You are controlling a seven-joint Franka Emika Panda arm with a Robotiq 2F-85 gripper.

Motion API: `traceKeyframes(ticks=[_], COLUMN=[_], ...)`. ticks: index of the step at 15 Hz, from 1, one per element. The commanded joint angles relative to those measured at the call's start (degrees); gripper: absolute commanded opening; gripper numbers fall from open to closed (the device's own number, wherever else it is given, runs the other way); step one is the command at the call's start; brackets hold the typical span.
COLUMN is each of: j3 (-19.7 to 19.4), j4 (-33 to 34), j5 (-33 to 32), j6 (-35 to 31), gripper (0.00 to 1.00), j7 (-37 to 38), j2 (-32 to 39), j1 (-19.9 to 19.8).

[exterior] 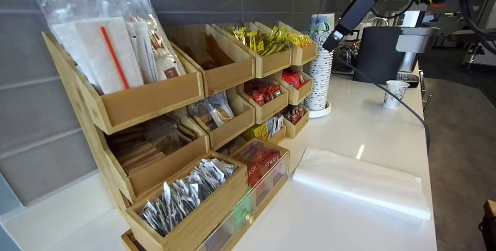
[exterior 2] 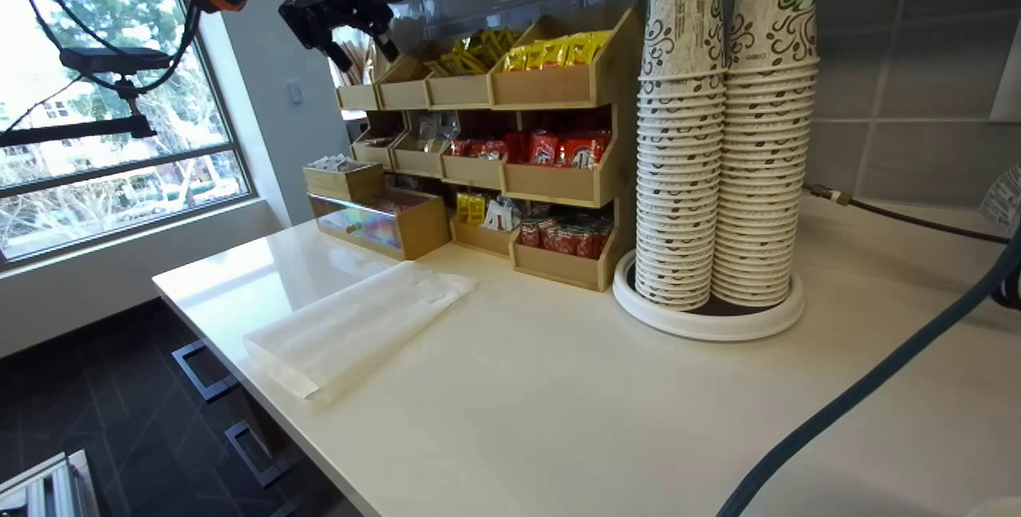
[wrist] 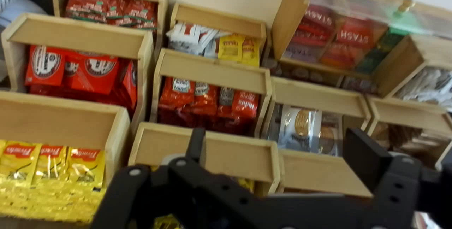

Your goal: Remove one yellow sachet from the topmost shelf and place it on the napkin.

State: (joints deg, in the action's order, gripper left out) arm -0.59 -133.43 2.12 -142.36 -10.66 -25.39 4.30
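Wide-spread and holding nothing that I can make out, the gripper point(exterior 2: 366, 57) hangs in the air near the top of the wooden rack point(exterior 2: 471, 174); its two fingers point(wrist: 363, 158) stand well apart in the wrist view. By my reading the job has barely got going. Yellow sachets point(exterior 2: 554, 53) fill two neighbouring bins point(exterior 2: 460, 92) on the topmost shelf point(exterior 2: 542, 88), and the napkin point(exterior: 360, 181) bears no sachet in either exterior view. So the whole errand looks left to do: reach into one of those bins, pinch a single packet, lift it free and set it down on the napkin. Which bin is meant I cannot tell; one of them is partly hidden behind the gripper in the wrist view.

As for the place itself, the counter point(exterior 2: 558, 413) is white and glossy enough to throw back streaks of light, and the napkin lies flat on it, reaching from near the rack toward the front edge. Two tall stacks of paper cups point(exterior 2: 678, 182) stand in a round white tray point(exterior 2: 710, 331) just beside the rack. Farther along sits a lone cup point(exterior: 391, 101), with a dark blue-green cord point(exterior 2: 869, 397) running past. Grey tiling covers the wall point(exterior 2: 901, 54) behind, a big window point(exterior 2: 199, 122) lets in daylight, and the floor point(exterior: 461, 134) is dark.
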Motion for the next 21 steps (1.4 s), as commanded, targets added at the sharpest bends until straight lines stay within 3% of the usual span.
traceKeyframes(ticks=[1, 4, 9, 21], j3=[-3.4, -6.5, -12.0, -23.9], j4=[0.6, 1.5, 2.9, 8.3], j5=[5.0, 11.1, 20.7, 32.8], j6=[-11.9, -19.3, -26.0, -30.6], gripper=[1.00, 1.00, 1.00, 1.00], j7=[-4.3, -8.7, -16.6, -34.3], j2=[3.5, 6.2, 9.6, 15.0], j1=[3.0, 7.5, 16.1, 29.4])
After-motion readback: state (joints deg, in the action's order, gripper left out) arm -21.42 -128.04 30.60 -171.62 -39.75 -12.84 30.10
